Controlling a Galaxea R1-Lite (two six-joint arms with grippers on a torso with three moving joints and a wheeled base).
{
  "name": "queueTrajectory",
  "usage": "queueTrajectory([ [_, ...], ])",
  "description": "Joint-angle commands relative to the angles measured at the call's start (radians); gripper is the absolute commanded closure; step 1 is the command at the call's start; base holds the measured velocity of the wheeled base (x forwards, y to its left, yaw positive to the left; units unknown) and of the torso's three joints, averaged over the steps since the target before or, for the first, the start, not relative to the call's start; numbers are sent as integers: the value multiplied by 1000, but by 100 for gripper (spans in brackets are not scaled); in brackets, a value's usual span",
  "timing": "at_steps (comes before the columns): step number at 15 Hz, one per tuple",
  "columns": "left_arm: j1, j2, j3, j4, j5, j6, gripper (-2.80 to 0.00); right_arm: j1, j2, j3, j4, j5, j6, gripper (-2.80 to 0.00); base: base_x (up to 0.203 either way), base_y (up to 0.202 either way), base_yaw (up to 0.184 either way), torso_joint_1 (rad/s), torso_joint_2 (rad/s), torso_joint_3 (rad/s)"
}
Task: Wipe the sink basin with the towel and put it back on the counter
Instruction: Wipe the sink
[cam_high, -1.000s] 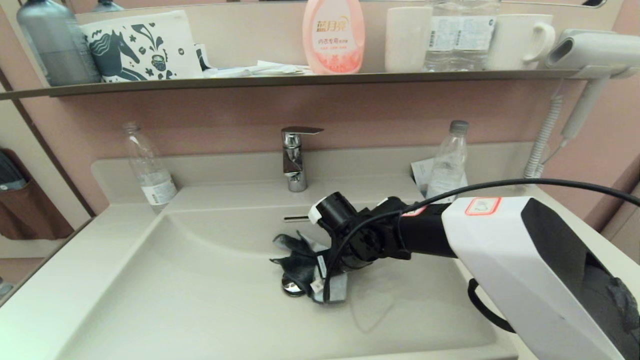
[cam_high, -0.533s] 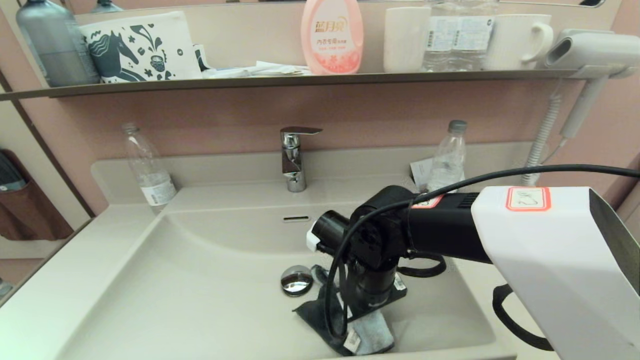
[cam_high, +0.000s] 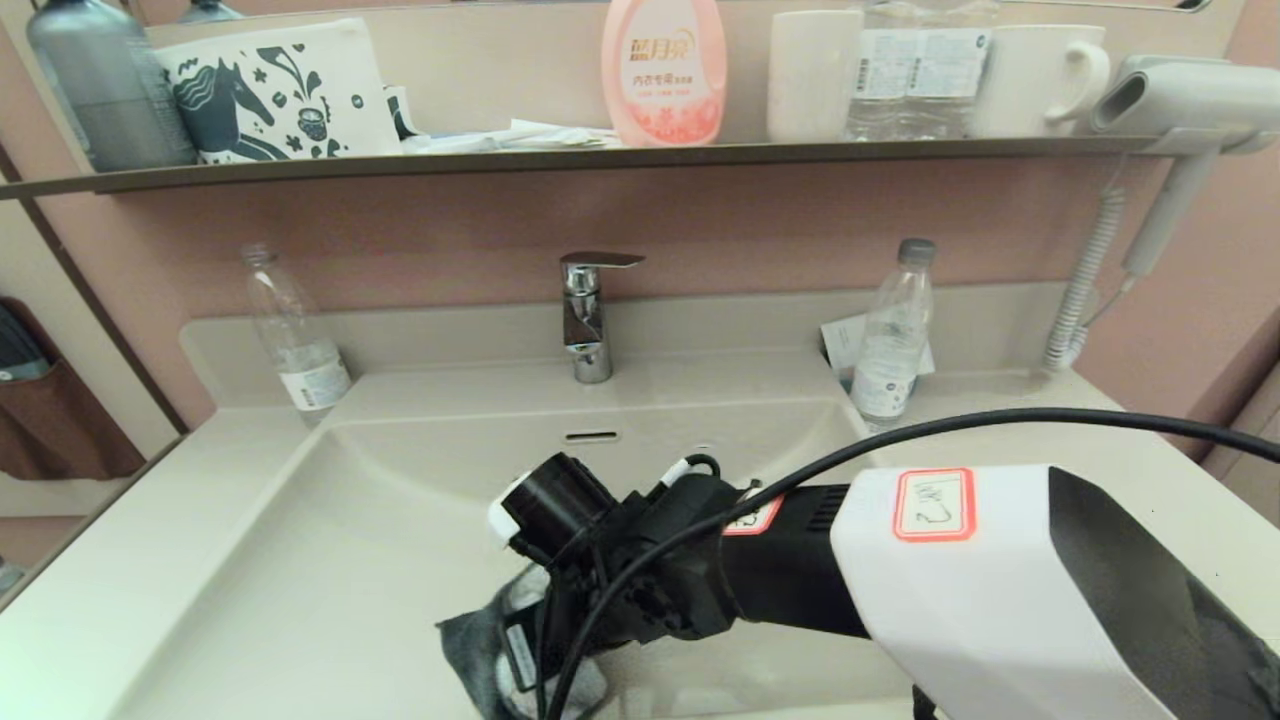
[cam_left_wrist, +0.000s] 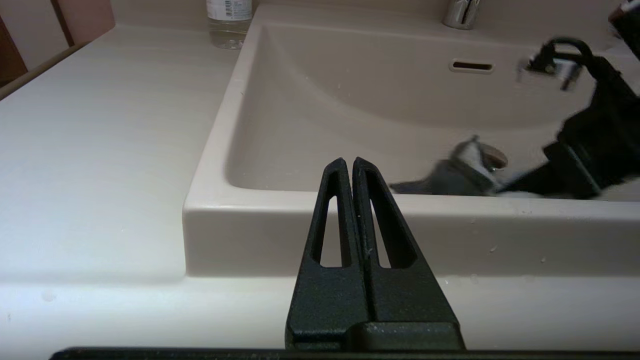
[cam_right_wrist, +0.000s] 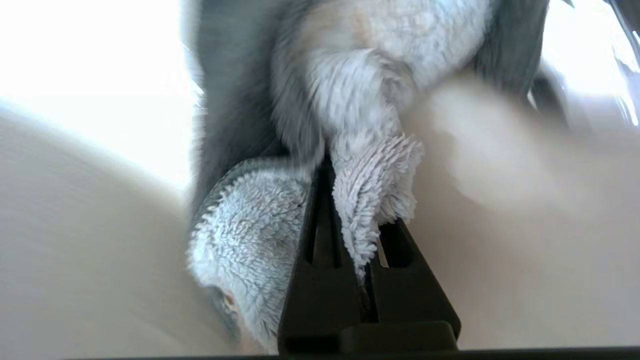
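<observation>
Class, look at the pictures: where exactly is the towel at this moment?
The towel lies low in the sink basin, near its front edge in the head view, pinched in the right claw and pressed against the basin floor.

drain plug hidden; towel (cam_high: 470, 645) cut off

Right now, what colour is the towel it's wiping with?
Pale blue-grey fluffy towel, dark grey reverse; right wrist view shows it best.

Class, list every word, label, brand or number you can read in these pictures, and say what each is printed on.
"蓝月亮": pink plastic detergent bottle on the shelf.
Smaller lines beneath it: too small to read.
Red-bordered sticker on the white arm casing: handwritten, illegible.
Clear water bottle labels: too small to read.
</observation>
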Motion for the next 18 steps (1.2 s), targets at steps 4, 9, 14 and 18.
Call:
queueTrajectory([
  [4,1,0,0,0,0,0,0,-23,143,-1,-464,110,-83,0,0,0,0,0,0,0],
  [9,1,0,0,1,0,0,0,-81,164,-12,-616,122,-106,0,0,0,0,0,0,0],
  [14,1,0,0,0,0,0,0,-150,91,-12,-580,98,-106,0,0,0,0,0,0,0],
  [18,1,0,0,0,0,0,0,-205,85,-7,-561,33,-109,0,0,0,0,0,0,0],
])
